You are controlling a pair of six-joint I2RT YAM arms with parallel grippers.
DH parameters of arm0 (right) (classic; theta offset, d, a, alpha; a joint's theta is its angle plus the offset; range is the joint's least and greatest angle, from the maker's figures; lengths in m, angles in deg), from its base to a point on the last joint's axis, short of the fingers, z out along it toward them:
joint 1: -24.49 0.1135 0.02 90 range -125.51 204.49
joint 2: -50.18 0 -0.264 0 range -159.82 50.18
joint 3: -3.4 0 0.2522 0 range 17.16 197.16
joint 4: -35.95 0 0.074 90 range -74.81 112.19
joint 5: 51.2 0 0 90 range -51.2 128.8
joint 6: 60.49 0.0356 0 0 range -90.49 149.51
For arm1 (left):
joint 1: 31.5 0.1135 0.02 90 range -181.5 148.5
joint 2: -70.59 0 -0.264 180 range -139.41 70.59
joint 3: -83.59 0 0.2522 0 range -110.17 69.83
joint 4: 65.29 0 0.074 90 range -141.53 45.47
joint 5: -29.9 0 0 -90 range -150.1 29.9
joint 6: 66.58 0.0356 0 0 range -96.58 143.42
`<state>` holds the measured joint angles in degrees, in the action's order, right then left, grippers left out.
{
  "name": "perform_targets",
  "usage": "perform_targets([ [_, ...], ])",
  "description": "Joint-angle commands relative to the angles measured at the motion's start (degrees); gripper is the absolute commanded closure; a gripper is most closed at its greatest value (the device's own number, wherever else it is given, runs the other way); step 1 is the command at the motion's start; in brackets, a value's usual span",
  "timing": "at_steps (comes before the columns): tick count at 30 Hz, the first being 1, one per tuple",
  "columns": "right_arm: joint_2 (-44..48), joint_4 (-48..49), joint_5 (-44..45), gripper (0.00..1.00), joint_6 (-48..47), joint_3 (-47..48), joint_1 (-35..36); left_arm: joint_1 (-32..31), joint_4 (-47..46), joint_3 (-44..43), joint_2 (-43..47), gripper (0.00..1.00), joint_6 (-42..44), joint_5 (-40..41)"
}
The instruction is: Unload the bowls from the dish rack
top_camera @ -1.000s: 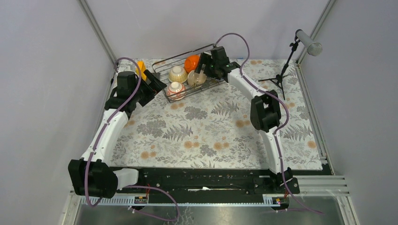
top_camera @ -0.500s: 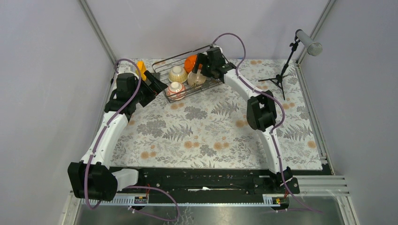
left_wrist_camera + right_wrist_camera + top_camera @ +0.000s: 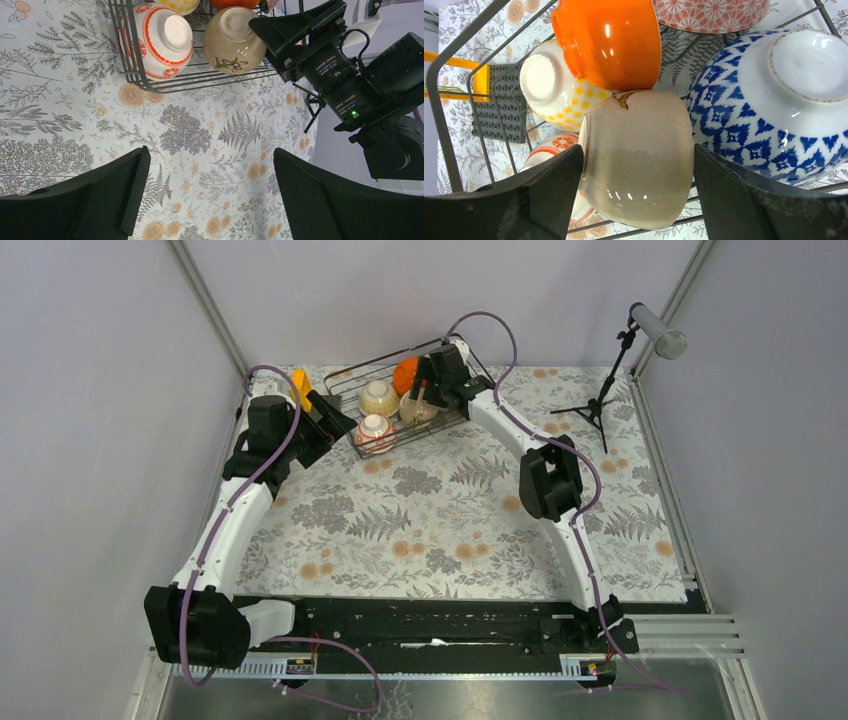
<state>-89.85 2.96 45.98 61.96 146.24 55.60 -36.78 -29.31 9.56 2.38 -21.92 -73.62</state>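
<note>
At the far end of the bench (image 3: 430,530), the dish rack (image 3: 210,80) holds the orange bowl (image 3: 614,40), pink-patterned bowl (image 3: 709,12), blue-and-white bowl (image 3: 764,100), yellow-dotted bowl (image 3: 554,95), red-and-white bowl (image 3: 160,40) and beige bowl (image 3: 639,195). I have my right pincer (image 3: 638,155) down in the rack, fingers spread to either side of the beige bowl, which lies against the orange one. I cannot tell whether the pads press on it. My left pincer (image 3: 209,155) hangs spread wide above the bench, just outside the rack's corner near the red-and-white bowl.
</note>
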Motion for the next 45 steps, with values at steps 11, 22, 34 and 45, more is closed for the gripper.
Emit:
perform_targets([
  [11,0.7,-1.4,-2.1,0.28,2.5,0.0,0.6,0.3,-2.7,-2.2,-0.5,0.02,-0.4,0.6],
  [22,4.3,4.3,-4.1,0.30,4.2,-3.0,0.8,0.3,-1.8,-4.0,-2.4,0.02,-0.3,0.5],
  [34,7.2,10.0,-5.6,0.31,3.6,-2.3,0.8,0.3,-0.2,-4.2,-4.5,0.02,-1.1,0.5],
  [45,9.0,15.1,-9.2,0.31,2.6,-2.2,0.8,0.3,2.0,-5.6,-5.1,0.02,-0.7,2.7],
])
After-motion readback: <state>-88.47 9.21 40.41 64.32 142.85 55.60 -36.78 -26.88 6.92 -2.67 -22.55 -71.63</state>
